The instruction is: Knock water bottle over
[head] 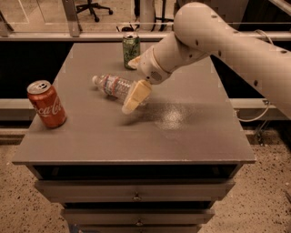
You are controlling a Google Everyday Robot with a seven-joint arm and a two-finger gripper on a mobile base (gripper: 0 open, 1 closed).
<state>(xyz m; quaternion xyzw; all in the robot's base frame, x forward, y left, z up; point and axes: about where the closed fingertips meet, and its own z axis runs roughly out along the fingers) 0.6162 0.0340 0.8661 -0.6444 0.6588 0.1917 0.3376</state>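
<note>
The water bottle (110,84) lies on its side on the grey table (182,136), white cap pointing left, red-banded label facing up. My gripper (135,80) hangs over the bottle's base end. Its jaws stand open: one cream finger (136,96) reaches down in front of the bottle and the other (134,62) shows behind it. The bottle's base is partly hidden by the front finger, and I cannot tell whether it touches that finger.
A red Coca-Cola can (46,104) stands upright near the table's left edge. A green soda can (131,44) stands upright at the back, just behind the gripper. Drawers sit under the tabletop. An office chair base (92,7) is on the floor beyond.
</note>
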